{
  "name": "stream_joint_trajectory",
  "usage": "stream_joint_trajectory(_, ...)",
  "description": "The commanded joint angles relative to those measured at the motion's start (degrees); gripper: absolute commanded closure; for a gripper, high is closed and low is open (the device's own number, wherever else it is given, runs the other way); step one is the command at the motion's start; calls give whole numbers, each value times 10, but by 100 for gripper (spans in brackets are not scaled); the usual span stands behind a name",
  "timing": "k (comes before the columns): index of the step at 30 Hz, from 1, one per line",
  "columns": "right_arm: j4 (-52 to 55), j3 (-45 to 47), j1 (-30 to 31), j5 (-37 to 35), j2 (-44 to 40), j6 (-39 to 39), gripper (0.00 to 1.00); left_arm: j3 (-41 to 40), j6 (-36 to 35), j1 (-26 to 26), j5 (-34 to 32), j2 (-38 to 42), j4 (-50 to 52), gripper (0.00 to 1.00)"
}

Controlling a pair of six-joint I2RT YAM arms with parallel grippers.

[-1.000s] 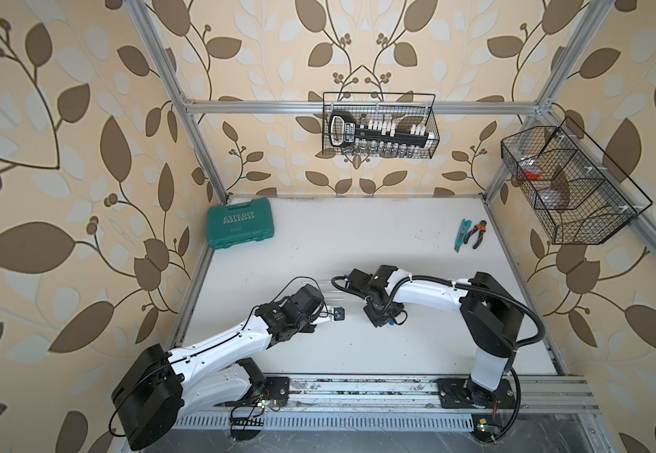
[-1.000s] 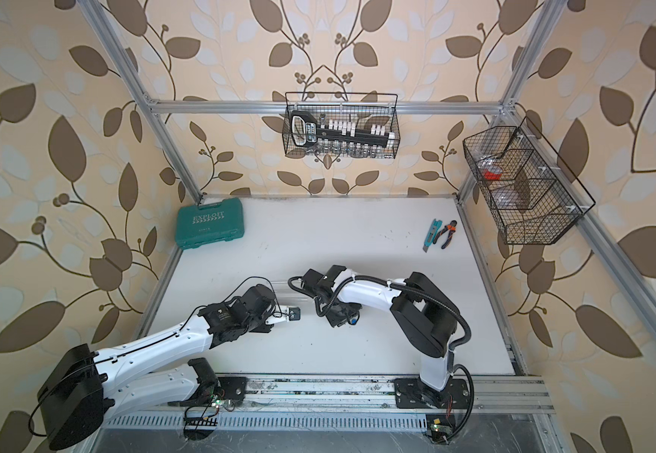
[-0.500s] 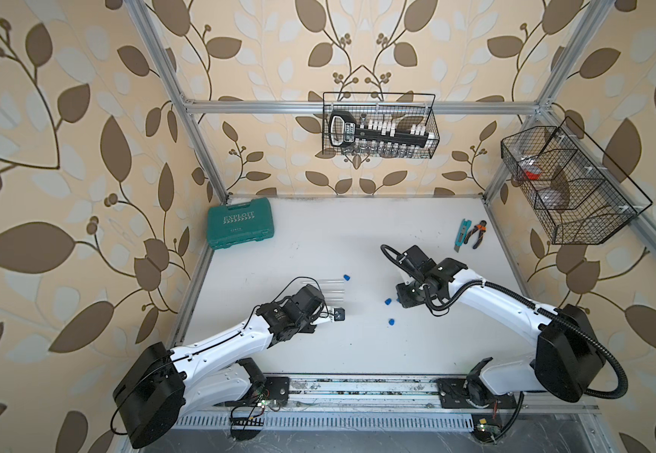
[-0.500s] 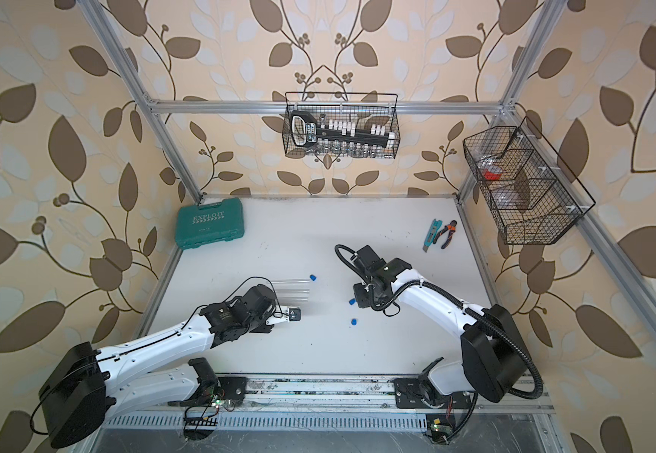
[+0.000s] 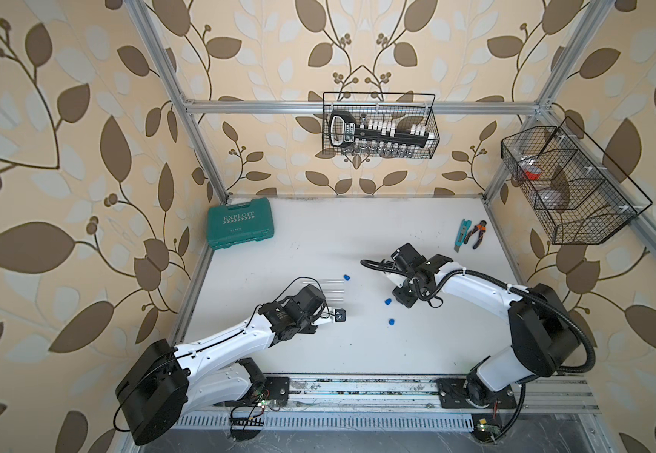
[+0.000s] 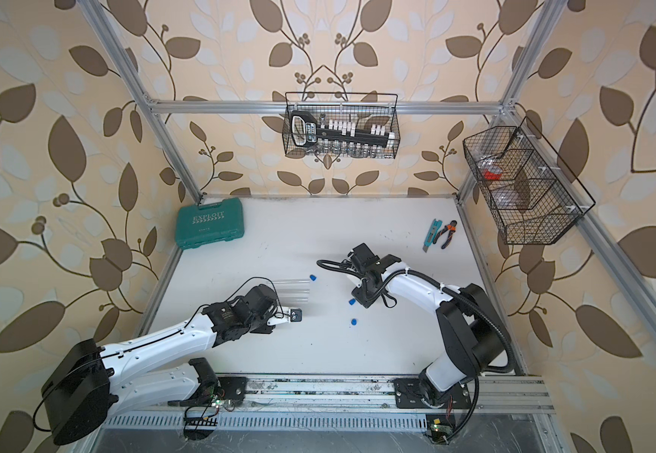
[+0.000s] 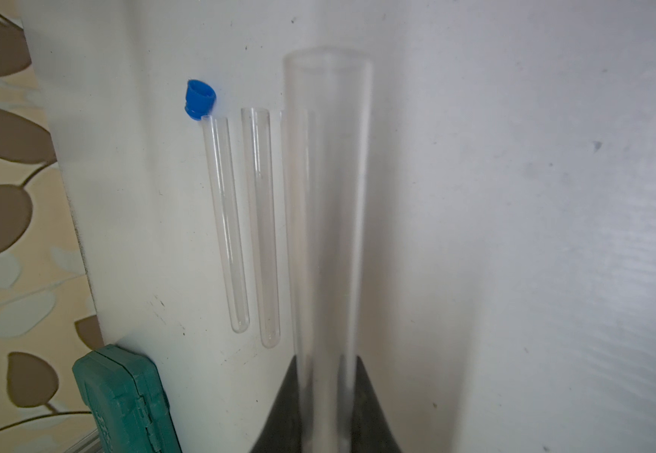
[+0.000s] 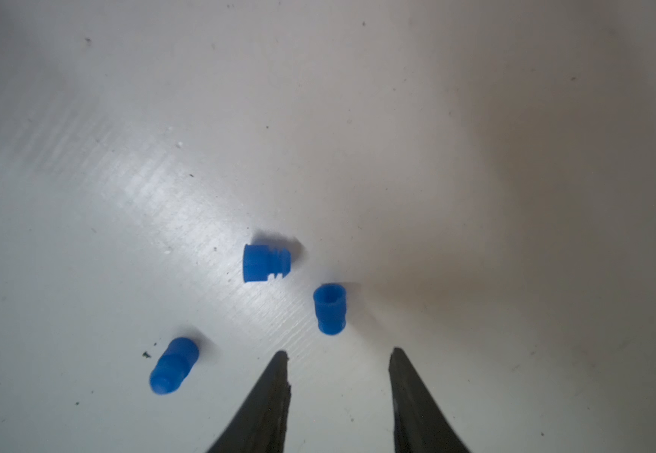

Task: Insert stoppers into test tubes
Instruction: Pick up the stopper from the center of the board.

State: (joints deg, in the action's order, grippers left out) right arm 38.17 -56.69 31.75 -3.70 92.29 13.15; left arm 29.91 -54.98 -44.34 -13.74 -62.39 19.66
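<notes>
Four blue stoppers (image 8: pixel 265 262), all loose on the counter (image 5: pixel 330 235). Three are bunched just ahead of your right claw (image 8: pixel 338 351), jaws apart w/ nothing between. The fourth stopper (image 7: pixel 199 98) touches the mouth of the farthest tube (image 7: pixel 226 223), left of centre. None's in a tube yet. Your left claw (image 7: pixel 326 364) is clamped on the held tube (image 7: pixel 326 196), low on its body, open mouth pointing away from the wrist. The other tubes (image 5: pixel 332 290) lie side by side on the counter, just far of that claw. One is mostly hidden behind the held tube in the left wrist view.

Handling, my guess: tubes are light, thin-walled, slick & prob. brittle, and being round they'll roll. Squeeze no harder than needed and grip low so the mouth end is free. Expect the tube to slide in the jaws when a stopper gets pushed in. Stoppers are tiny, near weightless, prob. a bit springy: wide cap one end, ribbed plug the other. Take one across the cap, ribs left clear. The nearest stopper (image 8: pixel 330 310) to your right claw looks to lie on its side, hollow end away from the claw. Stoppers on their sides could roll or squirt out of a pinch.

Writing: "EXPLOIT" in pale caps on the green case (image 5: pixel 240 223), far left; print under it too small to read. The black tool (image 5: pixel 357 133) in the wire basket (image 5: pixel 379 95) on the far wall has a label, illegible.
</notes>
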Motion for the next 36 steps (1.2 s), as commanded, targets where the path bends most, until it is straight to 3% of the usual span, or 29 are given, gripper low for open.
stream_joint_trajectory(1, -13, -15, -1, 21, 19, 20, 59, 16, 10, -6, 9, 6, -9, 100)
stream_joint_trajectory(27, -1, -41, -25, 30, 89, -36, 79, 15, 9, -6, 4, 4, -12, 100)
stream_joint_trajectory(32, 25, -55, -23, 26, 71, -96, 84, 14, 9, -6, 1, 5, -14, 100)
stream_joint_trajectory(36, 59, -72, -22, -6, 46, -229, 85, 16, 13, -6, 0, 4, -19, 100)
